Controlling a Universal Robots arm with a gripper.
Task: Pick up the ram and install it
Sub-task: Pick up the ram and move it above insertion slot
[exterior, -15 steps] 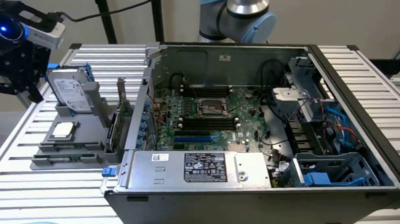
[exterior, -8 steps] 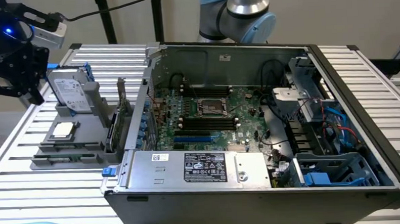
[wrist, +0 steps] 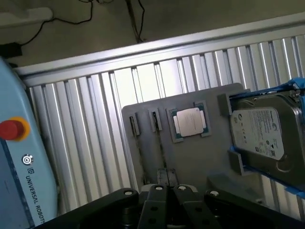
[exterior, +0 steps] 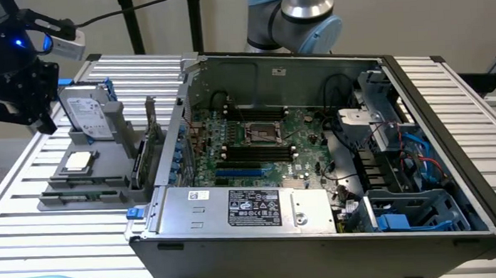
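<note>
The ram [exterior: 75, 197] is a thin green stick lying along the near edge of the grey holder tray [exterior: 108, 200], at the exterior view's left. From the wrist camera it shows edge-on as a narrow strip [wrist: 159, 143] in one of the tray's two long grooves. My black gripper [exterior: 45, 126] hangs above the tray's far left corner, apart from the ram. Its fingertips [wrist: 167, 177] are pressed together, shut, with nothing between them. The black motherboard slots [exterior: 257, 154] lie inside the open computer case [exterior: 319, 236].
On the tray also sit a square silver processor chip [wrist: 189, 122], a hard drive [wrist: 262, 133] in a blue bracket, and an upright green card [exterior: 148, 149] with a metal bracket. A teach pendant [wrist: 19, 157] lies beside the tray on the slatted table [exterior: 35, 249]. Cables cross the case's right side.
</note>
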